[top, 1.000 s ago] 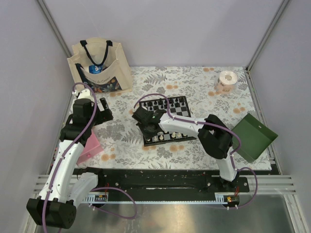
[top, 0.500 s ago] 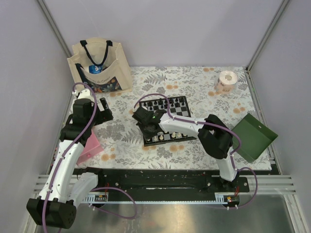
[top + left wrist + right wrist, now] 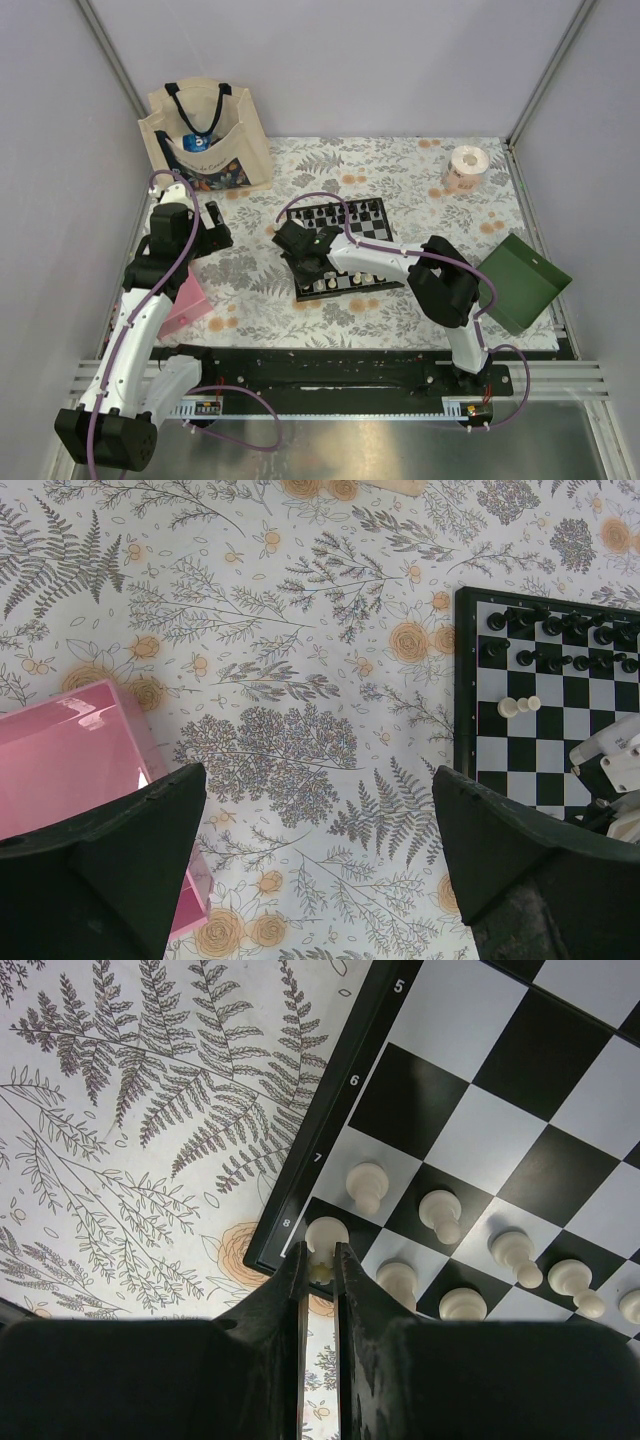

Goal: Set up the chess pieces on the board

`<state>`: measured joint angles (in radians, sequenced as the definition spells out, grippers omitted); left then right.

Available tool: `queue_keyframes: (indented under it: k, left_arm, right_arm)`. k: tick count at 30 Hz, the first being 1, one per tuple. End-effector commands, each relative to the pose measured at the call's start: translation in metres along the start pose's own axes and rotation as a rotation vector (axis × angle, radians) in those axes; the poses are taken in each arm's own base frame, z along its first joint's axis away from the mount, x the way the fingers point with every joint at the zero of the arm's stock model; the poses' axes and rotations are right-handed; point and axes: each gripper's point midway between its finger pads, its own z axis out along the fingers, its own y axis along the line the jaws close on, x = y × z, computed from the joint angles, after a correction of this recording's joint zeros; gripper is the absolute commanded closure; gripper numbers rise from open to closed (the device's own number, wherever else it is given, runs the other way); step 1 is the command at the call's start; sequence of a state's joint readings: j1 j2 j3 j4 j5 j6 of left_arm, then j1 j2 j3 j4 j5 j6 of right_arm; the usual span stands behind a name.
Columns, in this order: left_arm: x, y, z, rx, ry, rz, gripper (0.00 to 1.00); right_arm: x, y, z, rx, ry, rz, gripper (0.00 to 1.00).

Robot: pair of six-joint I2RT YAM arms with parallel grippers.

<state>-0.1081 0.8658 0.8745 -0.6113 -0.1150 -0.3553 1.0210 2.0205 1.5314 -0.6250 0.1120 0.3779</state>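
flowered tablecloth [image 3: 400, 170], covering the whole table. canvas tote bag [image 3: 205, 135], upright at the far left corner. green tray [image 3: 525, 280], tilted at the right edge. left gripper [image 3: 318, 770], hanging over bare cloth left of the board, jaws spread to full width, nothing between them. right gripper [image 3: 320, 1250], low over the board's near left corner, jaws drawn in to a narrow slit and closed on a cream-white piece [image 3: 326, 1232] that stands on the corner square beside the rank 8 mark. board [image 3: 370, 225], black-bordered, flat on the cloth at mid-table. pink box [image 3: 60, 770], near left, just beside the left gripper's finger. roll of tape [image 3: 465, 167], far right. black pieces [image 3: 560, 645], two rows at the far end. white pieces [image 3: 440, 1210], upright in two rows alongside the gripped one. one more white [image 3: 520, 706], further up the board.
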Motion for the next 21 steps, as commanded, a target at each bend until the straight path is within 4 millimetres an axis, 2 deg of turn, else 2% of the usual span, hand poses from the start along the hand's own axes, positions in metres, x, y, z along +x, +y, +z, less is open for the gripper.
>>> queue_keyframes:
  k: [1,8,21]
  left_arm:
    - [-0.0091,-0.0041,-0.0004,0.024,-0.039,-0.002,0.01]
    - [-0.0083,-0.0038,0.0002,0.023,-0.036,-0.002,0.01]
    - [-0.0088,-0.0036,0.0003,0.022,-0.037,-0.003,0.01]
  right_arm:
    - [-0.0089,-0.0015,-0.0185,-0.010,-0.037,-0.003,0.85]
    - [-0.0068,-0.0013,-0.0244,-0.021,-0.036,-0.006,0.87]
    - [-0.0108,0.0057,-0.0151,-0.042,-0.038,0.002,0.85]
